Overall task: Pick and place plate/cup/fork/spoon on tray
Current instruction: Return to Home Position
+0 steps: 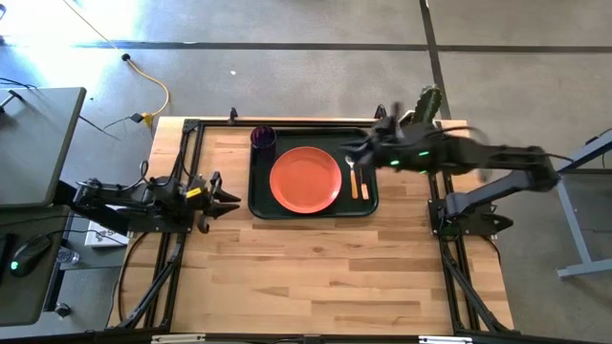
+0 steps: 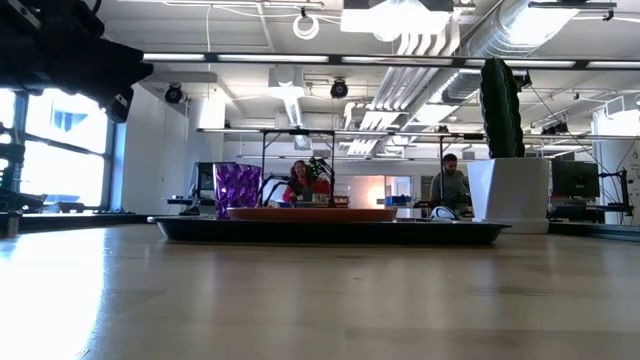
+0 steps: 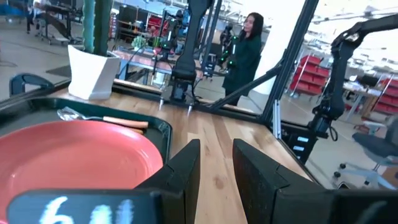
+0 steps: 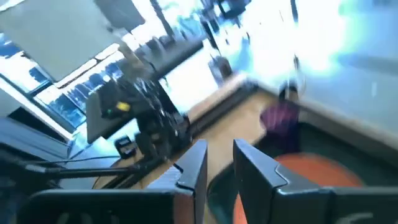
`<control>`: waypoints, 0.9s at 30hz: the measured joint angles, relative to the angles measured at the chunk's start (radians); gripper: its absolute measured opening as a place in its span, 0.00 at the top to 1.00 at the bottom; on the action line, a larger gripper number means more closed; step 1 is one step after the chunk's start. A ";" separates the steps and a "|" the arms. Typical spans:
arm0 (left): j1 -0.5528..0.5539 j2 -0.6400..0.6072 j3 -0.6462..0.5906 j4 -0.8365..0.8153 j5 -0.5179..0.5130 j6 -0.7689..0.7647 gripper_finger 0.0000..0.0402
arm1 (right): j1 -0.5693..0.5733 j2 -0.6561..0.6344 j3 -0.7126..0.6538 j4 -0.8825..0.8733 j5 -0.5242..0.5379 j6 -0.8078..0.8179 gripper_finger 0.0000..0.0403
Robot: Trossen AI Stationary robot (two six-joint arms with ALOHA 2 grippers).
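The dark green tray [image 1: 260, 205] lies at the table's far middle. The salmon-orange plate [image 1: 305, 179] rests flat in its middle, and the purple cup [image 1: 263, 139] stands upright in its far left corner. Two utensils with orange-tan handles [image 1: 360, 183] lie side by side on the tray floor right of the plate; one also shows in the left wrist view [image 3: 102, 118]. My right gripper [image 1: 352, 153] hovers, blurred, above their metal ends, open and empty [image 4: 221, 165]. My left gripper [image 1: 229, 198] waits left of the tray, open and empty [image 3: 216, 168].
A white pot with a cactus [image 1: 427, 103] stands at the table's far right, just behind my right arm. Bare wood [image 1: 316, 277] stretches from the tray to the near edge. People show in the room beyond the table [image 2: 300, 180].
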 joint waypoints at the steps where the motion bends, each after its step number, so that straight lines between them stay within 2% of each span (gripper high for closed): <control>1: 0.000 -0.004 -0.008 0.003 0.000 -0.012 0.79 | 0.000 -0.035 0.000 -0.002 -0.001 -0.054 0.83; 6: 0.000 0.007 -0.017 0.009 -0.019 -0.045 0.79 | 0.000 -0.211 0.000 -0.032 -0.098 -0.308 0.83; 11: 0.001 0.004 -0.017 0.009 -0.039 -0.018 0.79 | 0.001 -0.398 -0.039 -0.198 -0.092 -0.380 0.83; 20: 0.003 0.004 -0.017 0.012 -0.051 -0.010 0.79 | 0.001 -0.831 -0.532 -0.041 -0.084 -0.398 0.83; 27: 0.003 0.004 -0.017 0.012 -0.050 -0.009 0.79 | 0.001 -1.094 -0.860 0.020 -0.105 -0.378 0.83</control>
